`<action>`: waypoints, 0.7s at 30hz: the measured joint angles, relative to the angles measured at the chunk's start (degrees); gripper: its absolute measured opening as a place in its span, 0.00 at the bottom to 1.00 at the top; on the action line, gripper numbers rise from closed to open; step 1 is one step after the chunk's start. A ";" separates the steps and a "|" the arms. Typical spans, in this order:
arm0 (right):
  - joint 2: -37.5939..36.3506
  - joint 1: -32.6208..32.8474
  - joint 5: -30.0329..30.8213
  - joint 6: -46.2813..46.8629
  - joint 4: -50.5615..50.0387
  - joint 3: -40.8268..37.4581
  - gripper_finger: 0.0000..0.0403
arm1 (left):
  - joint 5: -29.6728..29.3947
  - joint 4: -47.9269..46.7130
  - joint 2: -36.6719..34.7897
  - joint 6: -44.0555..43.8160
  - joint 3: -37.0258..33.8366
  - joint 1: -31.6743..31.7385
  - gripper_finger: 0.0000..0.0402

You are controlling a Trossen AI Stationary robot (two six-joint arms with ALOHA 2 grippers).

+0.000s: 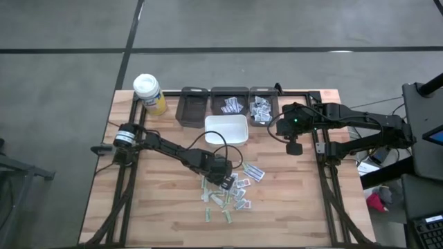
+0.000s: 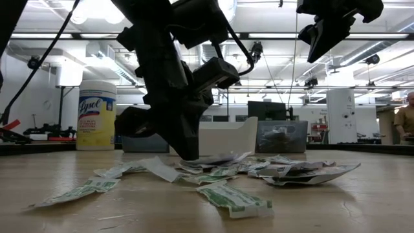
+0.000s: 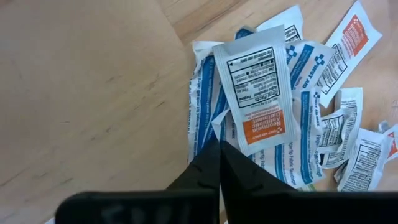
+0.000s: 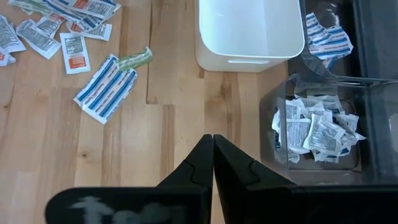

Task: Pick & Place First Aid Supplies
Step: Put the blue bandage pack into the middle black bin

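**Left pincer down in the packet pile, right one parked over bare table**

Counting first: two arms, three dark bins in a row at the far edge of the table (image 1: pixel 159 207), one white tub (image 1: pixel 226 128) just in front of them, and one yellow Lysol canister (image 1: pixel 149 95) with a white cap at the far left corner. The loose first aid supplies (image 1: pixel 232 190) are a scattered pile near the table's middle, somewhere around twenty flat packets and strips; they overlap too much for an exact count.

Containers: the left bin (image 1: pixel 193 106) looks empty, the middle bin (image 1: pixel 230 105) has a few blue-and-white packets, and the right bin (image 4: pixel 317 134) holds a heap of small white packets with black print. The white tub shows nothing inside.

Readable stuff: "Lysol" on the canister in the low view. In the left wrist view, the top packet (image 3: pixel 258 93) has an orange block that seems to say Neomycin Antibiotic Ointment, plus a drug facts box. The blue-striped ones under it say "First Aid".

The left pincer (image 3: pixel 219 163) is down at the far side of that pile, fingers pressed together with nothing clearly between them. The right pincer (image 4: pixel 212 158) hangs above the table by the tub and right bin, fingers together too, empty.
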 joint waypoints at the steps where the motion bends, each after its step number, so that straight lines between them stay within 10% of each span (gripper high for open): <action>1: 0.01 -0.01 -0.01 0.00 0.00 0.00 0.02 | -0.02 -0.01 -0.20 0.02 -0.04 0.00 0.01; 21: 0.01 0.00 0.00 -0.20 -0.02 -0.04 0.02 | -0.55 -0.83 -5.40 3.69 -0.27 0.05 0.00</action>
